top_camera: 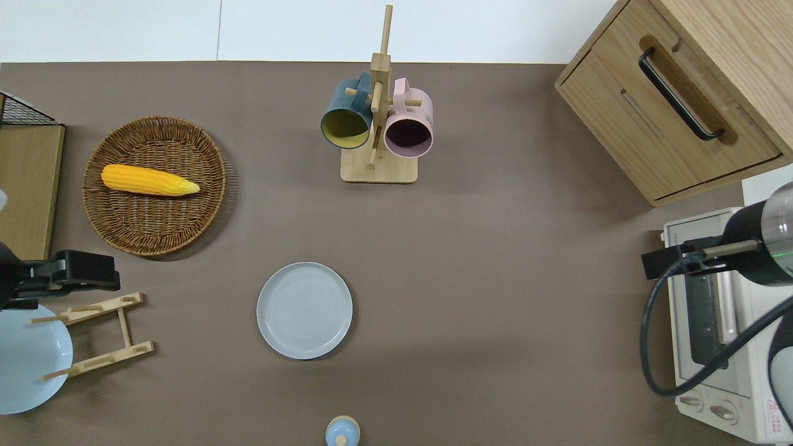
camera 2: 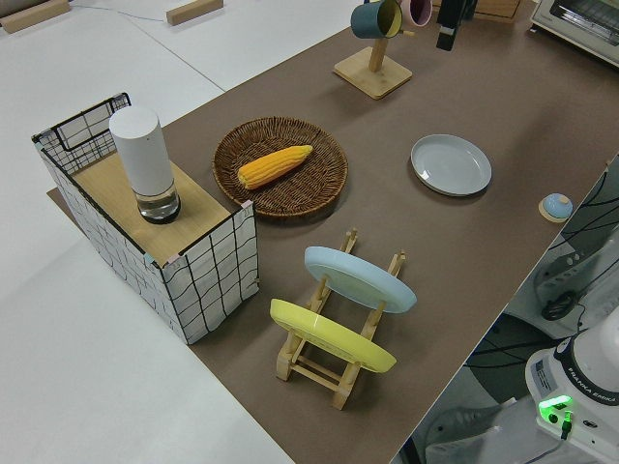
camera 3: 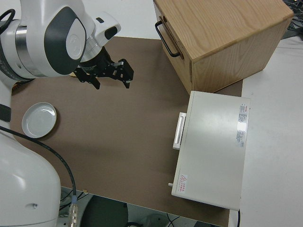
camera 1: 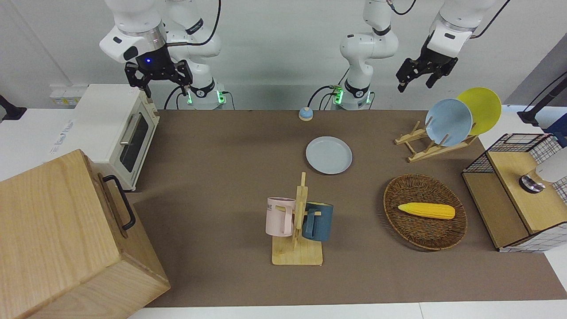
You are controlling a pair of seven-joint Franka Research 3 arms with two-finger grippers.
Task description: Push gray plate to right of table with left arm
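Observation:
The gray plate point(camera 1: 328, 155) lies flat on the brown table point(camera 1: 221, 177), about midway along it and nearer to the robots than the mug rack. It also shows in the overhead view point(top_camera: 304, 310), the left side view point(camera 2: 451, 164) and the right side view point(camera 3: 39, 120). My left gripper point(camera 1: 416, 83) is open and empty, up in the air over the plate rack point(top_camera: 93, 334), well apart from the gray plate toward the left arm's end. It shows in the overhead view point(top_camera: 87, 274) too. My right gripper point(camera 1: 158, 85) is open and parked.
A mug rack point(camera 1: 299, 221) holds a pink and a blue mug. A wicker basket point(camera 1: 425, 230) holds a corn cob. The plate rack holds a sky-blue plate point(camera 1: 448, 122) and a yellow plate point(camera 1: 483, 108). A toaster oven point(camera 1: 119, 133), a wooden cabinet point(camera 1: 66, 239), a wire shelf point(camera 1: 518, 195) and a small blue knob point(camera 1: 305, 114) stand around.

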